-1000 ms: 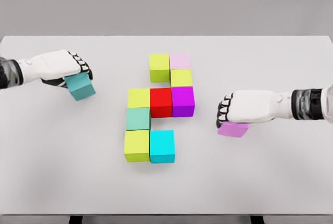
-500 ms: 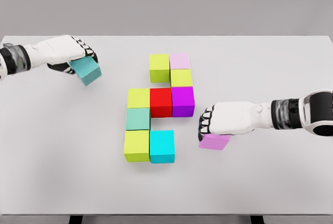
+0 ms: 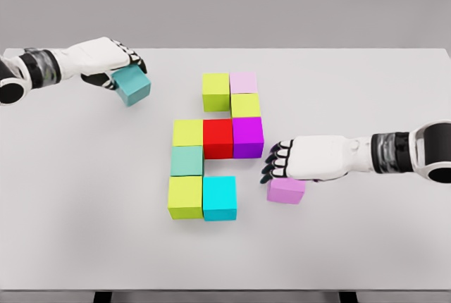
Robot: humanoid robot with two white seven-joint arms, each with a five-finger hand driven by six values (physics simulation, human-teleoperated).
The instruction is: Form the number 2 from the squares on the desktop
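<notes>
Sitting grouped on the worktop (image 3: 366,246) are nine cubes; the left hand (image 3: 106,60) grips a teal cube (image 3: 132,84), and the right hand (image 3: 299,158) releases a violet cube (image 3: 285,191).

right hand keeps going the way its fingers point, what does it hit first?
Right hand points left. Probably the cyan cube at the figure's bottom row; purple cube sits just above that line. Height unclear, it might pass over.

A wide white table (image 3: 84,246) (dark legs just showing below) — behind it, a plain grey wall (image 3: 225,3).
</notes>
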